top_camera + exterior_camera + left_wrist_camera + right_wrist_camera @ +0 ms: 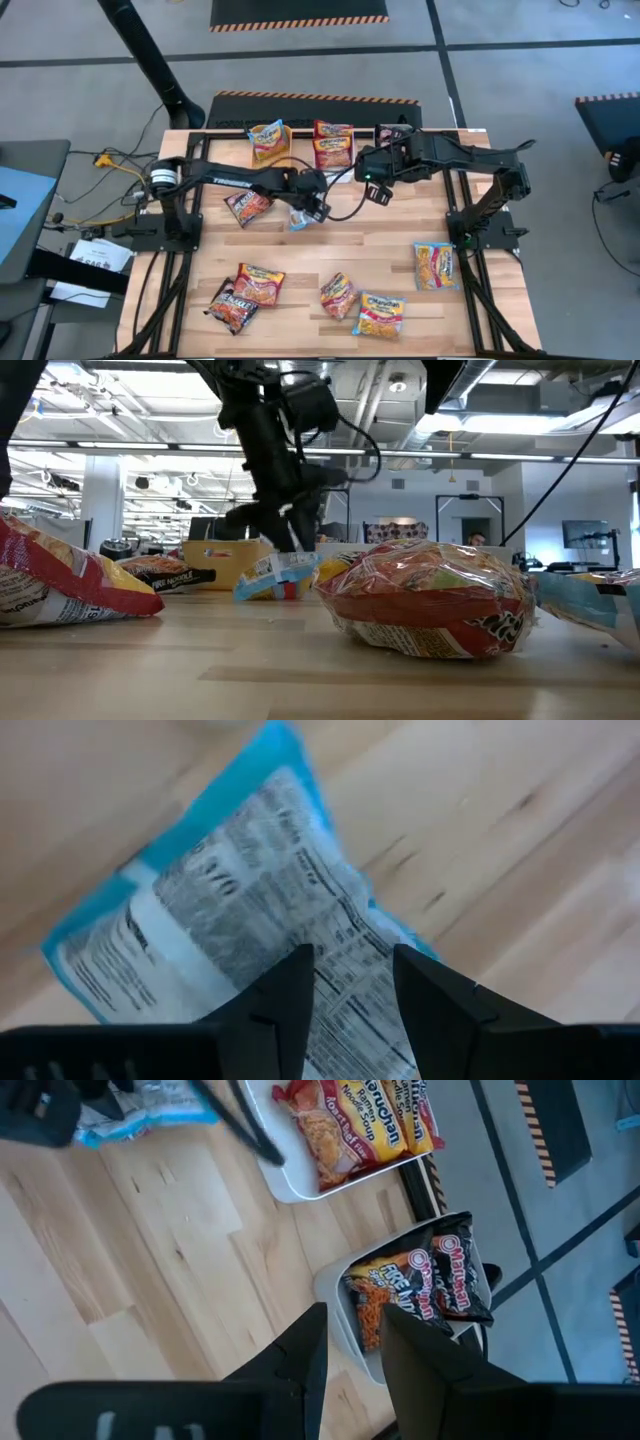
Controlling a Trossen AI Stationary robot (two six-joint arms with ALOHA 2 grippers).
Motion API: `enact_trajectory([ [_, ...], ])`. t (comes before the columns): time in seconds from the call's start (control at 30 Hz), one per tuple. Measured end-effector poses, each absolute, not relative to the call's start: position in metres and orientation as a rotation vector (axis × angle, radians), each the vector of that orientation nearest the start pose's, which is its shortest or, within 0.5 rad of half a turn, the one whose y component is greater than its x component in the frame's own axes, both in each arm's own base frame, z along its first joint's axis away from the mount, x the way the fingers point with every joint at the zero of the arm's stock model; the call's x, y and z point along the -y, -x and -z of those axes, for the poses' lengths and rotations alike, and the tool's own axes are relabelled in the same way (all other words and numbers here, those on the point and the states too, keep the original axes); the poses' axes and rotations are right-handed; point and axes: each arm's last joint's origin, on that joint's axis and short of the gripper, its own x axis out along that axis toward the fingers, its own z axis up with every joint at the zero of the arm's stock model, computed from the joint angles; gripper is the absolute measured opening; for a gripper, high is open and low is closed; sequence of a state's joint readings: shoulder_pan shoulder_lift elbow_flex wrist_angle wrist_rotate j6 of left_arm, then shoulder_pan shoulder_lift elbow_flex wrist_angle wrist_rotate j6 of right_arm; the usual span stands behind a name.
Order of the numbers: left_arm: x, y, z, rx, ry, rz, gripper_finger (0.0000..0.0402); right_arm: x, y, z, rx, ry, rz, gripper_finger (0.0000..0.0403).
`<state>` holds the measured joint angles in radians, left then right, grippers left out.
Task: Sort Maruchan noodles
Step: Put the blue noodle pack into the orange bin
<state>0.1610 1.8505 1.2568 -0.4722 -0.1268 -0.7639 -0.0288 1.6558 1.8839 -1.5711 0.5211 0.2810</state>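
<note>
Blue-edged packet [250, 910] beneath open left claw [352, 985]; bare table [340, 250] around.

Overhead, table-level, two wrist cameras share table [300, 270]

Both arms reach toward the middle of the counter [300, 260]. The left hand [318, 207] sits over a blue-edged packet [298, 219], with a red one [247, 206] just to its left. The right hand [378, 192] hovers near the far packets [332, 143]. Four more noodle packs [380, 313] are scattered along the near edge, another [435, 265] at right.
</note>
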Motion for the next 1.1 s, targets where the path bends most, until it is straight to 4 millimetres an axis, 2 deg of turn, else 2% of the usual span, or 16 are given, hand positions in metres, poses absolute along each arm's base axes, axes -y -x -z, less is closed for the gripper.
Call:
enact_trajectory([
  [0.23, -0.063, -0.376, -0.151, -1.025, 0.672, -0.703, 0.0128, 0.023, -0.288, -0.390, -1.231, 0.091, 0.643, 0.0118],
  [0.4, -0.064, -0.377, -0.137, -1.063, 0.632, -0.735, 0.0126, 0.023, -0.288, -0.390, -1.231, 0.090, 0.643, 0.0118],
  [0.53, -0.063, -0.379, -0.130, -1.086, 0.591, -0.736, 0.0096, 0.023, -0.288, -0.390, -1.231, 0.089, 0.642, 0.0118],
  [0.67, -0.058, -0.379, -0.126, -1.102, 0.526, -0.724, 0.0029, 0.023, -0.288, -0.390, -1.231, 0.087, 0.642, 0.0118],
  [0.73, -0.055, -0.378, -0.125, -1.114, 0.495, -0.714, 0.0009, 0.023, -0.288, -0.390, -1.231, 0.086, 0.643, 0.0118],
  [0.97, -0.047, -0.378, -0.131, -1.193, 0.450, -0.598, 0.0001, 0.023, -0.288, -0.390, -1.231, 0.086, 0.643, 0.0118],
  [1.1, -0.042, -0.376, -0.149, -1.221, 0.420, -0.557, 0.0000, 0.023, -0.288, -0.390, -1.231, 0.086, 0.643, 0.0118],
])
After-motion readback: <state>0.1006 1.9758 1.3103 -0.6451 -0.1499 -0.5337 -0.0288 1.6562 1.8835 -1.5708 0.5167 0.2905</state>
